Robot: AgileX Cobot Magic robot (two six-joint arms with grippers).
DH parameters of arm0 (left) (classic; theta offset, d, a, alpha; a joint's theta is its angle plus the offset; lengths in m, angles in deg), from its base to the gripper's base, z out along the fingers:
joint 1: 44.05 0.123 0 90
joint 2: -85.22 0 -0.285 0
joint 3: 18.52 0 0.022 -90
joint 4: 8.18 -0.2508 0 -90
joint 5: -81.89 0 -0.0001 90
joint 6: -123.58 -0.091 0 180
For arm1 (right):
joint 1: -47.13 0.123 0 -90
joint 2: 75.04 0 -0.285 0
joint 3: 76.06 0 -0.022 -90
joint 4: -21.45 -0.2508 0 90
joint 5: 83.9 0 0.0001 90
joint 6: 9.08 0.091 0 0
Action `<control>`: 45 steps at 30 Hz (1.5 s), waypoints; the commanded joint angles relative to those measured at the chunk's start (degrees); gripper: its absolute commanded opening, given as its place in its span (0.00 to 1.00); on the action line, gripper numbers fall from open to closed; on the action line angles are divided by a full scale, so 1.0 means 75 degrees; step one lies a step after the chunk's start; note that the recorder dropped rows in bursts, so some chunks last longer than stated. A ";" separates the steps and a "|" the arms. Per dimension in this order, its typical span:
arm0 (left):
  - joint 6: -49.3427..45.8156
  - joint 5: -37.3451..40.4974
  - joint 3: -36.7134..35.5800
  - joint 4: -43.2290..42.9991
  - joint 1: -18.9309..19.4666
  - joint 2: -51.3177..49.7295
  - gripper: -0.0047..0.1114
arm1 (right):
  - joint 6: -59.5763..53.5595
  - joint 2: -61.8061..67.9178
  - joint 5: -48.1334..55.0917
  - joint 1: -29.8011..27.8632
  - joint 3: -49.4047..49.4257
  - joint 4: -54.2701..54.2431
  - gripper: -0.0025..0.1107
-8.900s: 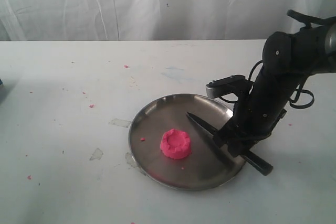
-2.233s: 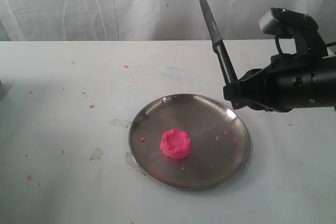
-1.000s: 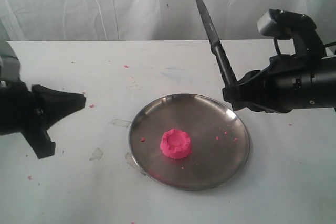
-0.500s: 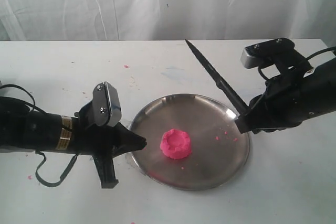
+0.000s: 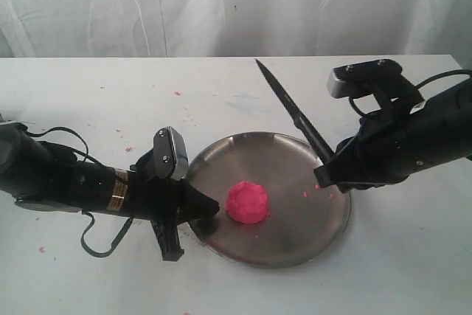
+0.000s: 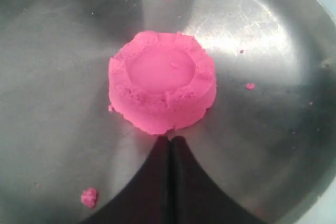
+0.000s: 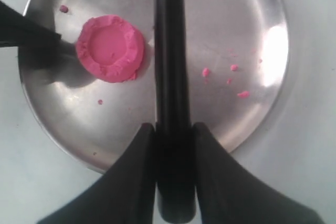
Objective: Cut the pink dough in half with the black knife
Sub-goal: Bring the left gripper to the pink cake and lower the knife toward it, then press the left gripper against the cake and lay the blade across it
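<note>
On the white table [image 5: 221, 94], in the exterior view, the pink dough [image 5: 248, 202], a soft bright puck of clay-like stuff, sits whole near the middle of the round shiny steel plate [image 5: 295, 252]. The right gripper [image 5: 330, 175] is clamped on the handle of the black knife [image 5: 290, 111], a slim matte all-black kitchen knife. Its blade slants up and away over the plate's far rim, clear of the dough. The left gripper [image 5: 209, 209] lies low over the plate's left rim, its tip just beside the dough. A yellowish band [image 5: 114, 190] circles the left arm, and any print on it is too small to read.

In the left wrist view the pink dough [image 6: 163, 80] shows a dented top and no cut line. The left gripper's fingers [image 6: 147, 192] are pressed together with nothing between them. Their tip is at the foot of the puck, but I cannot tell whether it touches. Pink crumbs [image 6: 89, 196] dot the steel plate [image 6: 273, 35].

In the right wrist view the black knife [image 7: 170, 51] runs straight out from between the right gripper's fingers [image 7: 134, 182], passing beside the pink dough [image 7: 110, 48], not over it.

As I judge it, the knife is in hand but the cut itself is all left to do. No brand or legible writing shows anywhere.
</note>
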 commanded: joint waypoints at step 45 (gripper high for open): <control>0.3488 -0.0548 0.1186 -0.1067 -0.0031 0.1441 0.04 | 0.2271 0.0473 0.0379 0.1610 0.0315 0.3028 0.02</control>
